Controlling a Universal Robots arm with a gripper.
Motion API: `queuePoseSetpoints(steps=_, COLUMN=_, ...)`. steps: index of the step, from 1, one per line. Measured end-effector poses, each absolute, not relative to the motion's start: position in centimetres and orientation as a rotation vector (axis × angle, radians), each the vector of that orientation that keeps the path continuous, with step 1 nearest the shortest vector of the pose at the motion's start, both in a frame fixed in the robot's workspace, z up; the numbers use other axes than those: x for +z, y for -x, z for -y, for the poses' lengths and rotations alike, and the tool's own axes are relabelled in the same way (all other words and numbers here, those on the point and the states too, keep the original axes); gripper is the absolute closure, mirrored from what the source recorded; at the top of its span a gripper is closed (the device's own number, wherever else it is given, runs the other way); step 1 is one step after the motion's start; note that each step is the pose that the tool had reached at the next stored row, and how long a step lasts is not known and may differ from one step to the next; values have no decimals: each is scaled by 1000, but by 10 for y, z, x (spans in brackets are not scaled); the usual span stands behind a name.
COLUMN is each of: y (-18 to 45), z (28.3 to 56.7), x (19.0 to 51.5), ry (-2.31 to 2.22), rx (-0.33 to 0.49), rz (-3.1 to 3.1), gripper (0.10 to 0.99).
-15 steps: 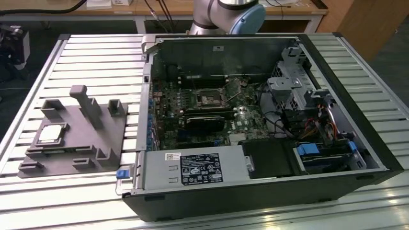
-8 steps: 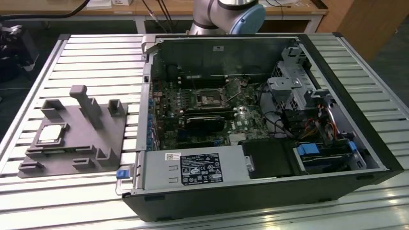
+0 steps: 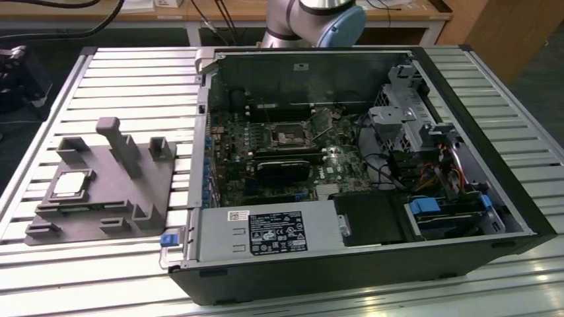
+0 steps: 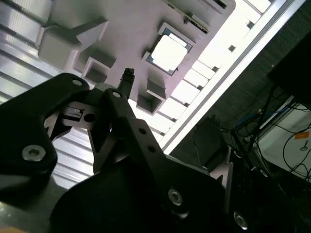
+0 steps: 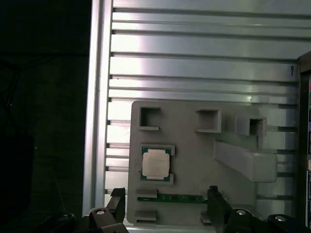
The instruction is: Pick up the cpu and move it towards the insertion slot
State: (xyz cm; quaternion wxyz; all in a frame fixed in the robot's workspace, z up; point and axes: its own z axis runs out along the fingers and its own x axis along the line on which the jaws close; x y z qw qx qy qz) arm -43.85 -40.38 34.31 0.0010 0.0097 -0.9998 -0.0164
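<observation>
The cpu point(image 3: 70, 184) is a small silver square with a pale rim, lying flat in a recess of the grey fixture plate point(image 3: 97, 218) on the exterior view's left. Both wrist views look down on the cpu point(image 5: 155, 163) point(image 4: 167, 52) from well above. My gripper point(image 5: 165, 194) hangs open over the plate, its two black fingers point(image 5: 118, 200) wide apart with nothing between them, clear of the chip. The insertion slot point(image 3: 290, 137) is a dark square socket with a thin metal frame, on the motherboard inside the open computer case point(image 3: 458, 224).
Upright blocks point(image 3: 118, 142) rise from the fixture plate, and a green memory stick point(image 5: 170, 198) lies in it near the chip. Inside the case are a long black card point(image 3: 282, 166), a labelled grey metal box point(image 3: 264, 232), drive cages and cables point(image 3: 432, 178). The arm's base point(image 3: 321, 20) stands behind the case.
</observation>
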Motion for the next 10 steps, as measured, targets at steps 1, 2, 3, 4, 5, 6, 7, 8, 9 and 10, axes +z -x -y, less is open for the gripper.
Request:
queuePoseSetpoints(steps=1, y=439, z=404, x=341, ry=-30, rx=-52, rz=3139, gripper=322)
queuePoseSetpoints(steps=2, y=440, z=404, x=339, ry=-30, rx=-51, rz=3139, gripper=322)
queuePoseSetpoints(steps=3, y=441, z=404, x=338, ry=-30, rx=-51, rz=3139, gripper=322)
queuePoseSetpoints(steps=4, y=441, z=405, x=336, ry=-30, rx=-51, rz=3139, gripper=322)
queuePoseSetpoints(steps=5, y=442, z=405, x=334, ry=-30, rx=-51, rz=3139, gripper=322)
queuePoseSetpoints(steps=6, y=443, z=405, x=332, ry=-30, rx=-51, rz=3139, gripper=322)
queuePoseSetpoints(steps=7, y=443, z=405, x=330, ry=-30, rx=-51, rz=3139, gripper=322)
queuePoseSetpoints(steps=8, y=444, z=406, x=329, ry=-30, rx=-51, rz=3139, gripper=322)
queuePoseSetpoints(steps=9, y=444, z=406, x=327, ry=-30, rx=-51, rz=3139, gripper=322)
queuePoseSetpoints(steps=10, y=444, z=406, x=325, ry=-30, rx=-51, rz=3139, gripper=322)
